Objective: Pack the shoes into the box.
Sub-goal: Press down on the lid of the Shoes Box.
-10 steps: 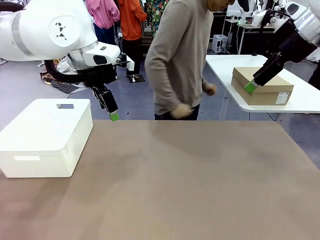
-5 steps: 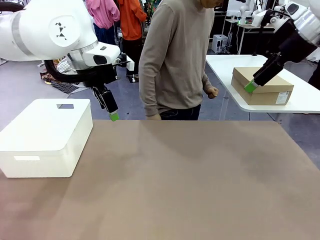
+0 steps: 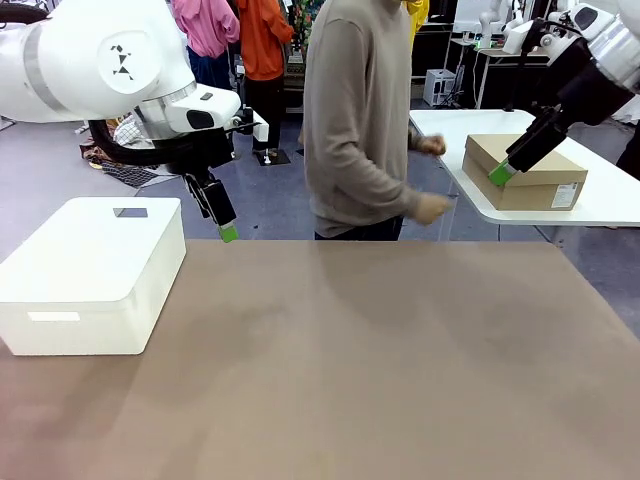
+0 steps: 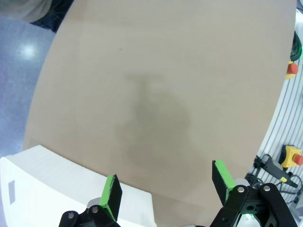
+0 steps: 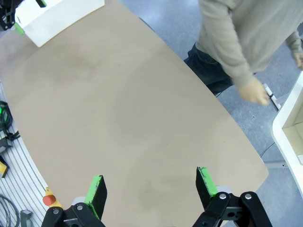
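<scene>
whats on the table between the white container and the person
Nothing: from the white container to the person, the brown table is bare in the front view.

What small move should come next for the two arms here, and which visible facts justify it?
Probably none yet: hold both arms where they are. The cardboard box sits on the side table, the person is turned toward it, and the left gripper and right gripper hang open over the bare brown table.

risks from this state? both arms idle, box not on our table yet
1. The tan cardboard shoebox sits closed on the far white side table, likely beyond reach; packing depends on the person.
2. The person's hand is near the brown table edge; the open right pincer and left pincer shouldn't move suddenly.
</scene>
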Available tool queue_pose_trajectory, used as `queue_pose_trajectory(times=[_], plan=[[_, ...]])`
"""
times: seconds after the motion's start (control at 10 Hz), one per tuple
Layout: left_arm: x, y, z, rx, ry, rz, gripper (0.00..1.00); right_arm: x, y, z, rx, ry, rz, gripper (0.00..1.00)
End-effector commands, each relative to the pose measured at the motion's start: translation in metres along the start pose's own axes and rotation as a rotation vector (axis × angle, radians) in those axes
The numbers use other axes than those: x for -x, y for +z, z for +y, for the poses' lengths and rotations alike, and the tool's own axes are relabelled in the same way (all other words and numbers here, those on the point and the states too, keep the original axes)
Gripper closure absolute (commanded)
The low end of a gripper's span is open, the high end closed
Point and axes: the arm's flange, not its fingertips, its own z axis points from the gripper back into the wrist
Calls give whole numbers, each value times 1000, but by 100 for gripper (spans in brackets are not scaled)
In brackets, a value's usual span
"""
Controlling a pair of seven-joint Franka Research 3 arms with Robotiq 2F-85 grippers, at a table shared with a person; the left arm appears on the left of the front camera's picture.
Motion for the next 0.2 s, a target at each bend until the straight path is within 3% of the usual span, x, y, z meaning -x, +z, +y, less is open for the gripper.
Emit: queue_pose_trajectory(times=[0.0,0.1], plan=[[2,1,-1,-1,4,0,0,-3,0,-2,19,2,5,0],[2,1,-1,-1,4,0,0,-3,0,-2,19,2,5,0]])
